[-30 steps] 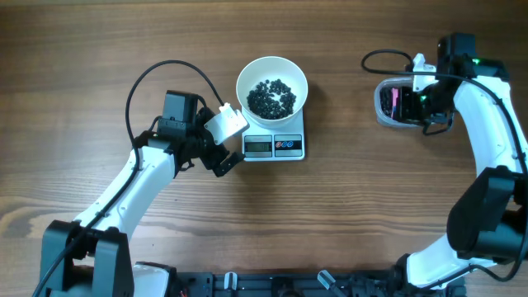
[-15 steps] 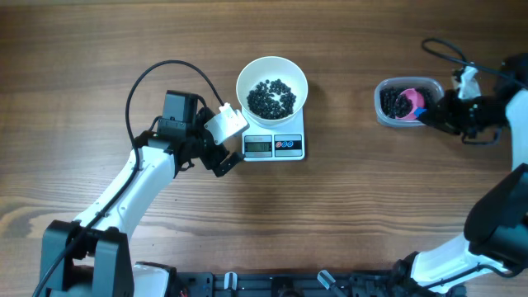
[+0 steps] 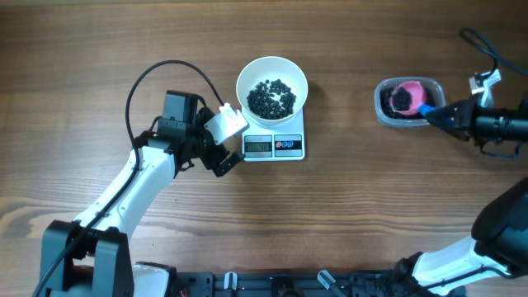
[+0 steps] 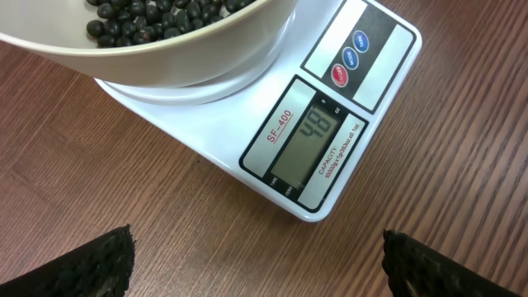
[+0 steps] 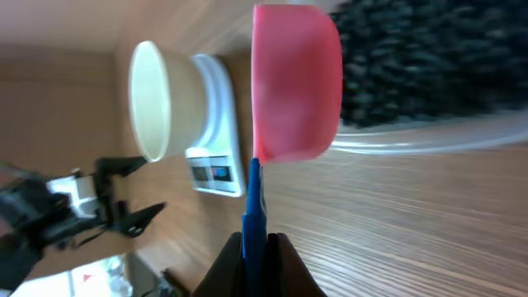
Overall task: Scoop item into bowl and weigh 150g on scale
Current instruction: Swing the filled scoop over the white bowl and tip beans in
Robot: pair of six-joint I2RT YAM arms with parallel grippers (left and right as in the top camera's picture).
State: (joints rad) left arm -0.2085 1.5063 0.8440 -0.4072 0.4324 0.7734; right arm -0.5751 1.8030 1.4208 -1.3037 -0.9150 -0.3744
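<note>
The white bowl (image 3: 272,87) sits on the kitchen scale (image 3: 275,145) in the middle of the bench (image 3: 371,223) and holds a loose layer of black beans (image 3: 271,97). In the left wrist view the top edge of the frame cuts off most of the bowl. The scale's display (image 4: 309,140) reads 48 from the wrist camera; from overhead the digits are too small to read. The left gripper (image 3: 235,140) hovers just beside the scale's left end, its jaws spread wide and holding nothing. Only its two dark fingertips (image 4: 91,264) poke into the bottom corners of its own view.

Well to the right, a clear tub (image 3: 384,111) holds more beans, which are blurred in the right wrist view. The right gripper (image 3: 452,120) has its jaws clamped tight on the blue handle of a pink scoop (image 3: 410,92), whose cup lies over the tub. From overhead a dark patch shows within the pink; those beans lie in the cup. The wrist camera sees only the cup's smooth outer side. Much of the right arm runs off the right edge of the overhead frame
</note>
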